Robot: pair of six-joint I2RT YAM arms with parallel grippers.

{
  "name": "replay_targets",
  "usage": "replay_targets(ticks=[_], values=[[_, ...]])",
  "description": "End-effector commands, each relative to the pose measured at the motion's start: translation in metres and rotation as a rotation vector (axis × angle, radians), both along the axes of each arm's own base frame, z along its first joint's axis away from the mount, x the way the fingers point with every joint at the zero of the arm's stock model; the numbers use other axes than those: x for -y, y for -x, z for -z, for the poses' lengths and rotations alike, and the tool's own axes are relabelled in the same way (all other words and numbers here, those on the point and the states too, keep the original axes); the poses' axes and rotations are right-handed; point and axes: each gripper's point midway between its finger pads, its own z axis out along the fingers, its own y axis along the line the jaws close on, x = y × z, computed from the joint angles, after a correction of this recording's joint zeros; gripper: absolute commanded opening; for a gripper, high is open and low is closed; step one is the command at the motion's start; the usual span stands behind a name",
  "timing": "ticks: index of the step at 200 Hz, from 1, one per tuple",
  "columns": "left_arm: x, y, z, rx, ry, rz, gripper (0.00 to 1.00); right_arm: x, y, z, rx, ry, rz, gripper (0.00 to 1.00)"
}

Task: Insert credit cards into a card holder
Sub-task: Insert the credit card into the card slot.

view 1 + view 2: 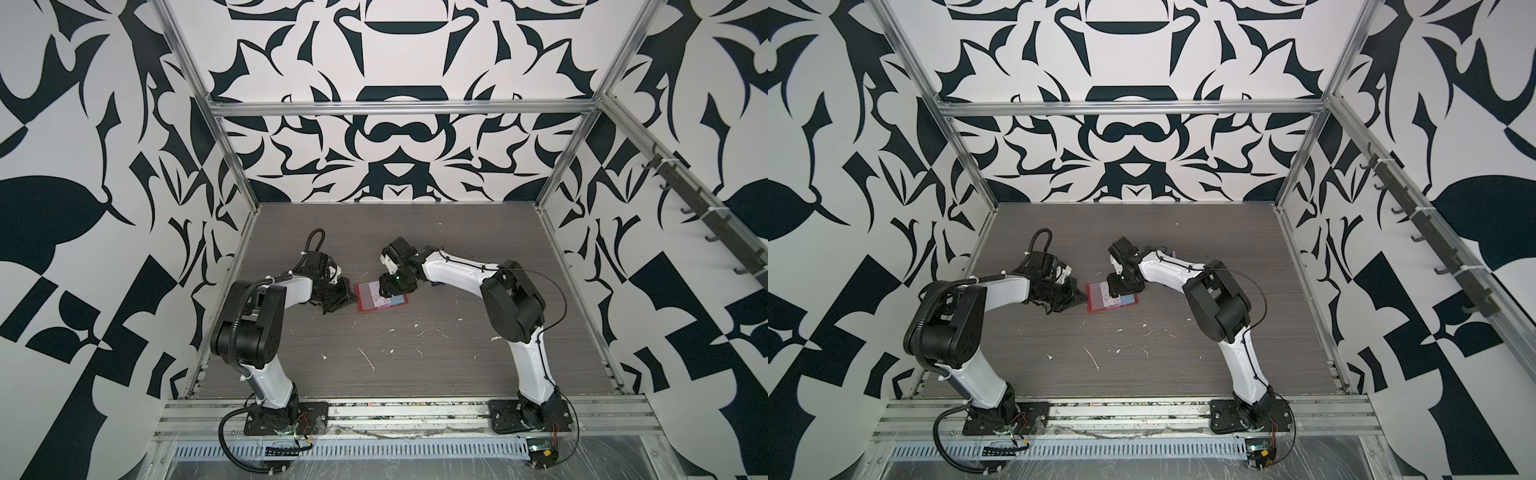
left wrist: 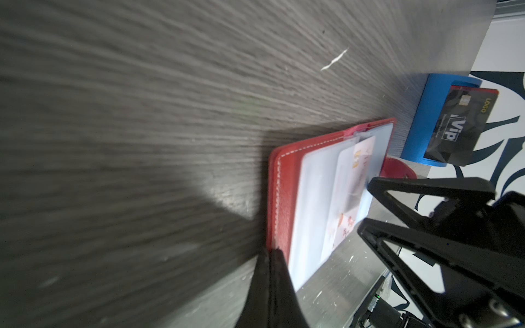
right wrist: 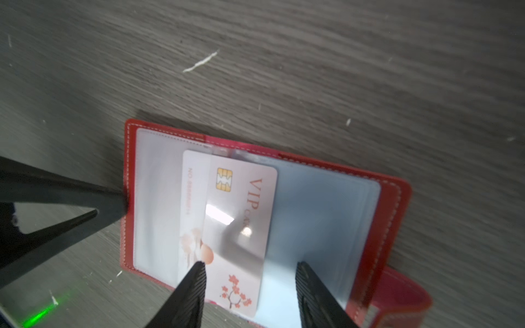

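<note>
The grey wood-grain table (image 1: 415,353) is seen in both top views, with both arms reaching in toward its middle. The left arm (image 1: 257,316) comes from the left and the right arm (image 1: 511,303) from the right. Between them the red card holder (image 1: 360,309) is laid open and flat, clear sleeves upward, its snap tab (image 3: 403,298) hanging off the right cover. It is probably spread this way so that the sleeve mouths can be reached from above.

To the right of the holder, near but apart, a blue plastic stand (image 2: 423,122) is seen in the left wrist view. A dark VIP card (image 2: 460,125) is propped upright in it, presumably kept ready for a later pick.

A pale VIP card (image 3: 241,215) with a gold chip and blossom print is lying across the holder's fold. One long strip of it appears tucked under a sleeve on the left page and the rest is exposed. It is judged to be only partly inserted.

The left gripper (image 3: 119,201) is closed to a point, and its tip is set against the outer edge of the left cover, apparently to keep the holder from sliding. Whether the cover is pinched or only pressed cannot be told.

The right gripper (image 3: 251,265) is held just over the near end of the pale card with its jaws about half apart. Nothing is gripped; one fingertip (image 3: 196,272) is seen over the card's edge.
</note>
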Motion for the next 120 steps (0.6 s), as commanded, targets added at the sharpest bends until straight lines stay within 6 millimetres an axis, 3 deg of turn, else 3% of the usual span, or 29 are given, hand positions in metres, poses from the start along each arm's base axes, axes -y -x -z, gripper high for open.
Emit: replay_targets(ticks=[1,21,67,120], values=[[0.001,-0.003,-0.013,0.024,0.003,0.012,0.0,-0.004,-0.01,-0.039,0.103,0.004,-0.005,0.53],[0.001,-0.003,-0.014,0.025,0.005,0.013,0.0,-0.001,-0.014,-0.039,0.123,0.042,0.006,0.45],[0.002,-0.003,-0.014,0.023,0.007,0.015,0.0,0.007,-0.019,-0.026,0.135,0.155,0.013,0.12],[0.002,-0.004,-0.015,0.025,0.01,0.016,0.0,0.012,-0.02,-0.008,0.117,0.242,0.01,0.0]])
